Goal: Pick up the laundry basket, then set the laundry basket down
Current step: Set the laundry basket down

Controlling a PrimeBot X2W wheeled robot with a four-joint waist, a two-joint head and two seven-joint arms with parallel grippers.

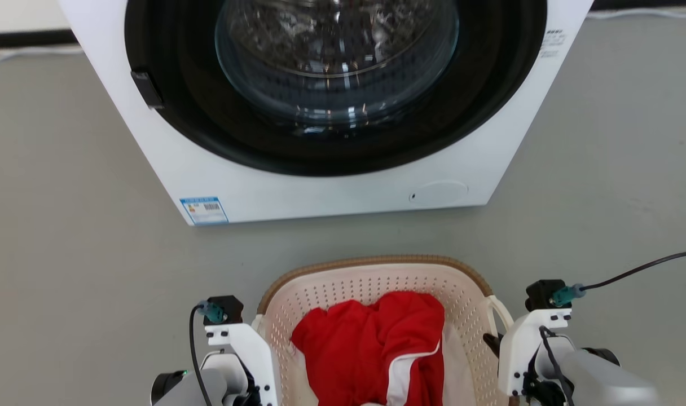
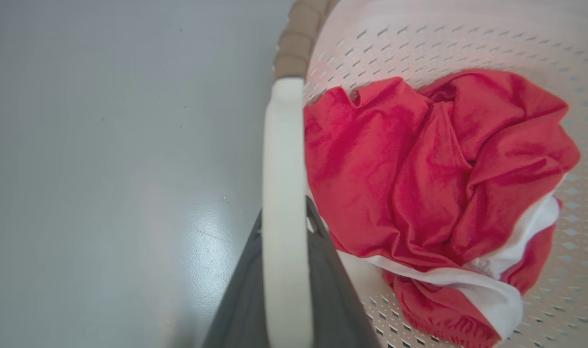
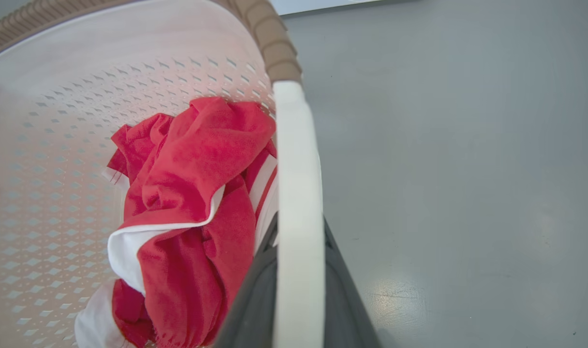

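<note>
So the laundry basket [image 1: 371, 275], just in front of the washing machine [image 1: 320, 189], has a crumpled red-and-white garment [image 1: 371, 344] in it, with the left gripper [image 2: 284, 227] and right gripper [image 3: 299, 237] each clamped on a white side handle [image 2: 283, 159].

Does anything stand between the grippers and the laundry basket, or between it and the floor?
Nothing visible does. The left gripper and right gripper already grip the laundry basket by its white handles. The washing machine stands apart, ahead on the floor.

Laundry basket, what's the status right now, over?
Left gripper and right gripper shut on laundry basket handles. Red garment inside. Washing machine ahead, not touching.
</note>
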